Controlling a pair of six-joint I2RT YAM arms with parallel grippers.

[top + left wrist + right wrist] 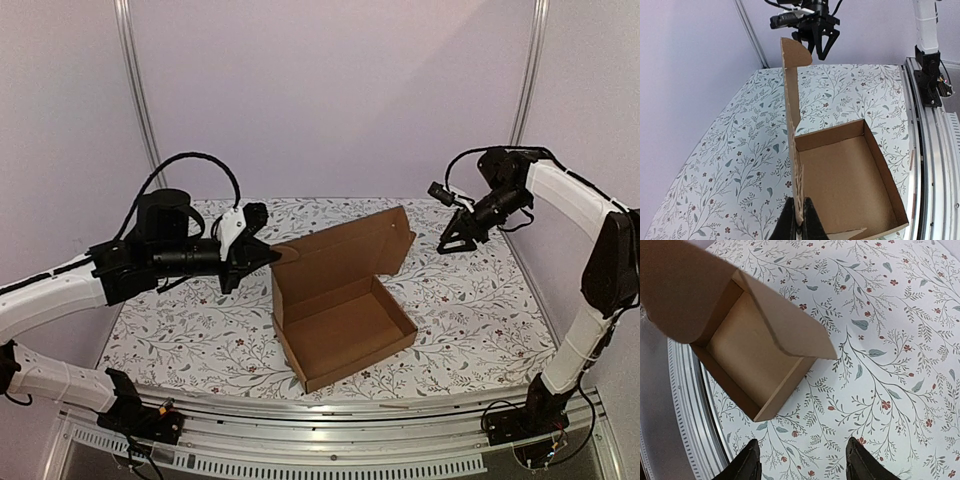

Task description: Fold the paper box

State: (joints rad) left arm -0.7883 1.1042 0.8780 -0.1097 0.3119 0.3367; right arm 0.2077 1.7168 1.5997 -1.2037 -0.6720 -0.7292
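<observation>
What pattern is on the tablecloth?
The tablecloth is white with grey-green leafy sprigs and small red flowers; clearest in the right wrist view.

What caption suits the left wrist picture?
Left gripper pinches the upright lid of the plain brown cardboard box; right gripper hangs open beyond.

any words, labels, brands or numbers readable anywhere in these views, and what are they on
None can be read in any view.
The paper box is plain brown cardboard with no print on it.
The floral tablecloth shows only leaves and flowers.
</observation>
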